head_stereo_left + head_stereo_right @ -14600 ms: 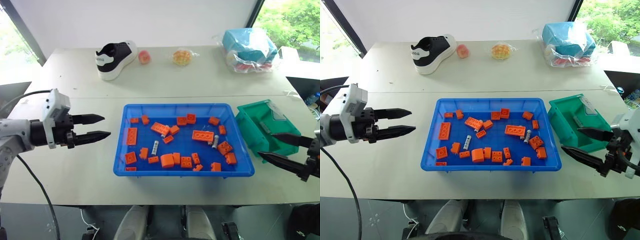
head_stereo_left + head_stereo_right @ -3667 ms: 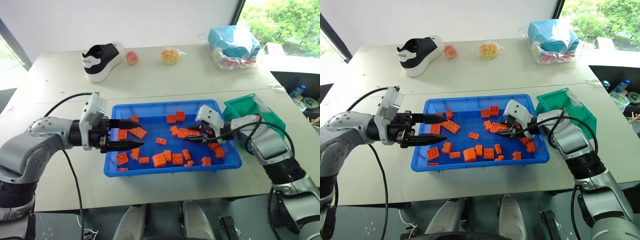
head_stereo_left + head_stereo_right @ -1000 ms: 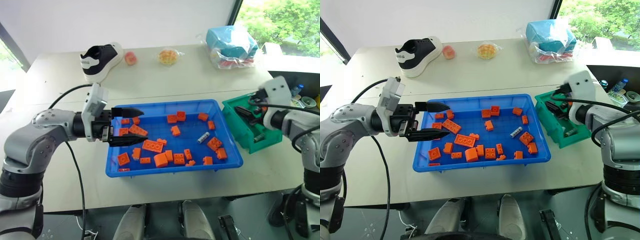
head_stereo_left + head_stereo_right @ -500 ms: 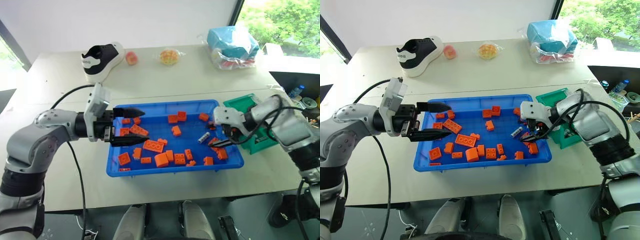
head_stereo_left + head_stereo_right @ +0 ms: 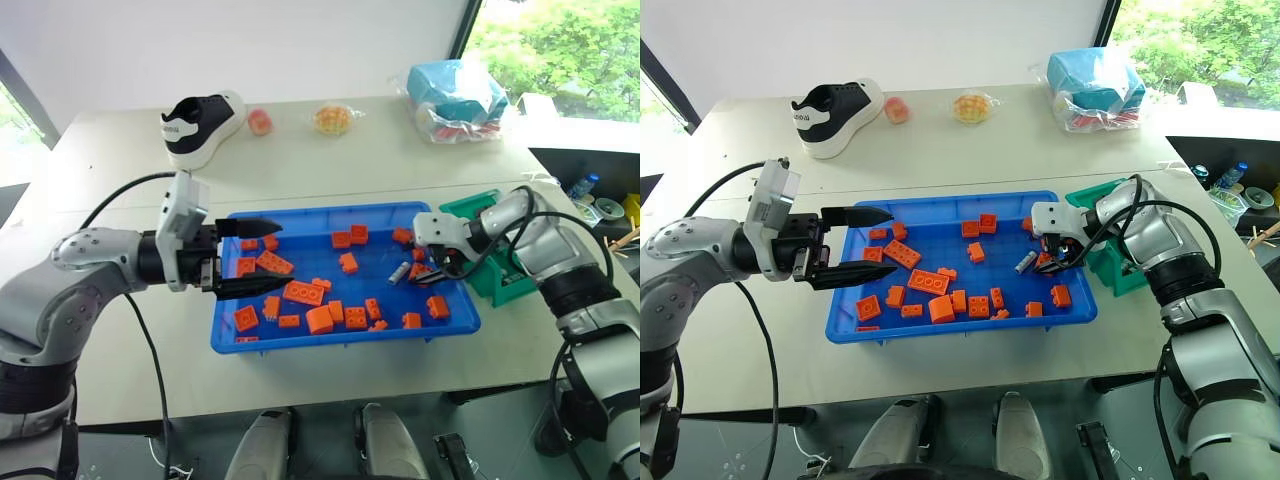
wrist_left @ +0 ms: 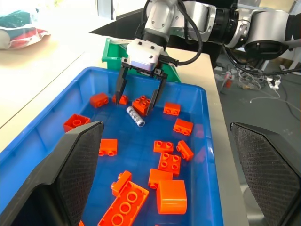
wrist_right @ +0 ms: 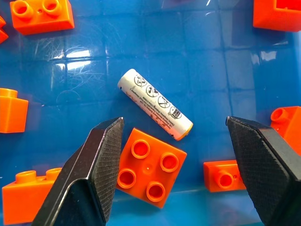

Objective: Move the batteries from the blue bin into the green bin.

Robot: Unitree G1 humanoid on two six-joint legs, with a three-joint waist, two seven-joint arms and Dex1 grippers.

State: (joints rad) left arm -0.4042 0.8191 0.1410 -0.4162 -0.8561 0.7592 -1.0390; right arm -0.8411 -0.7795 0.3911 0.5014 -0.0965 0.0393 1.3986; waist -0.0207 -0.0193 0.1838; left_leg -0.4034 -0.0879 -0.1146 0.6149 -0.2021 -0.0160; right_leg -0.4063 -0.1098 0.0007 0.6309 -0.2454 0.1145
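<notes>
The blue bin [image 5: 340, 345] sits mid-table, strewn with several orange bricks. One of the batteries [image 5: 400, 272], a slim white cylinder, lies near the bin's right end; the right wrist view shows it [image 7: 155, 104] flat on the blue floor beside a four-stud brick [image 7: 148, 174]. My right gripper [image 5: 430, 272] points down into the bin, open, its fingers straddling that battery without touching it. My left gripper [image 5: 283, 254] hovers open and level over the bin's left end, holding nothing. The green bin [image 5: 497, 287] stands just right of the blue bin, partly hidden by my right arm.
At the table's far side are a black-and-white shoe [image 5: 200, 120], a small peach-coloured fruit [image 5: 260, 122], a bagged yellow item [image 5: 332, 120] and a light-blue bagged bundle [image 5: 455, 90]. Only one orange brick lies close by the battery.
My right gripper has swung from over the green bin leftward and down into the blue bin, turning to point at the battery. The left gripper has moved in over the blue bin's left end.
</notes>
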